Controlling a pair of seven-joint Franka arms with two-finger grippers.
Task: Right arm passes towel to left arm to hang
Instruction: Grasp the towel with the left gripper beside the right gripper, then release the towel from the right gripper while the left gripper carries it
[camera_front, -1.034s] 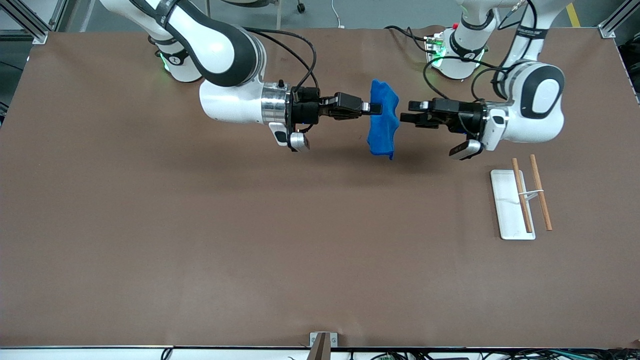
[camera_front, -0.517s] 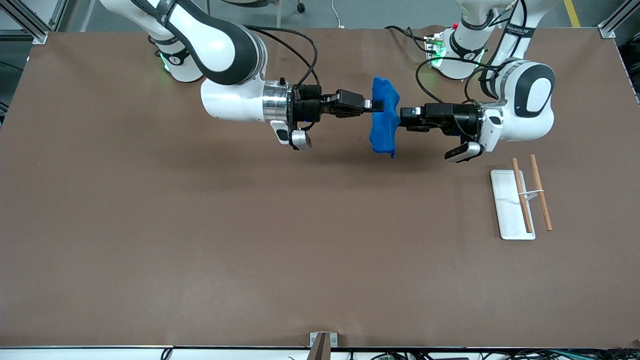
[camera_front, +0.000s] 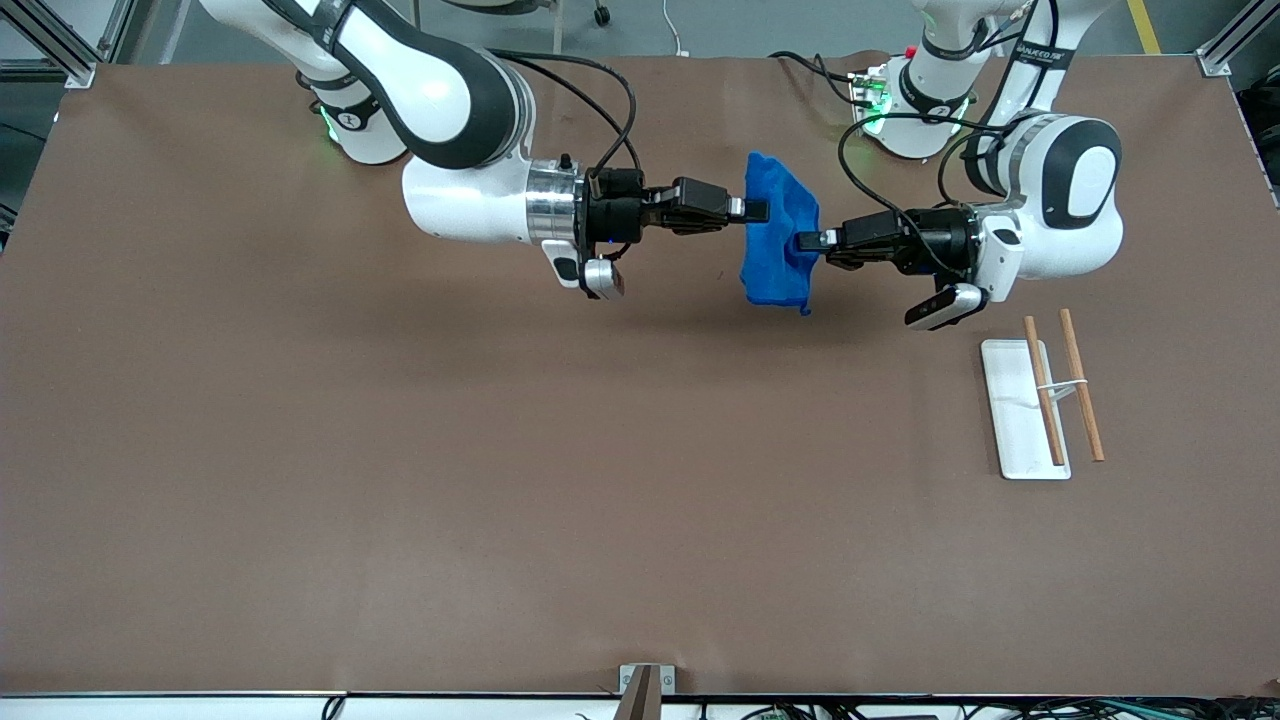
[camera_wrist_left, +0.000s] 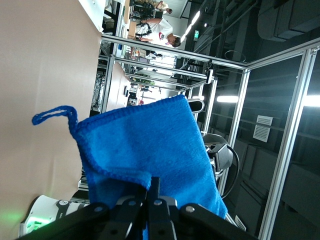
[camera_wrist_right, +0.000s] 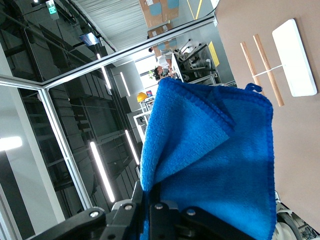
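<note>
1. The towel (camera_front: 778, 240) hangs in the air in the upper middle of the front view, over the brown desk (camera_front: 500, 480), held between both arms.
2. The right gripper (camera_front: 758, 210) is clamped on the towel's upper edge.
3. The left gripper (camera_front: 806, 241) is clamped on the towel's edge facing it, lower in the frame.
4. A white rack (camera_front: 1020, 410) with two wooden rods (camera_front: 1082, 398) sits at the frame's right, below the left arm (camera_front: 1050, 200).
</note>
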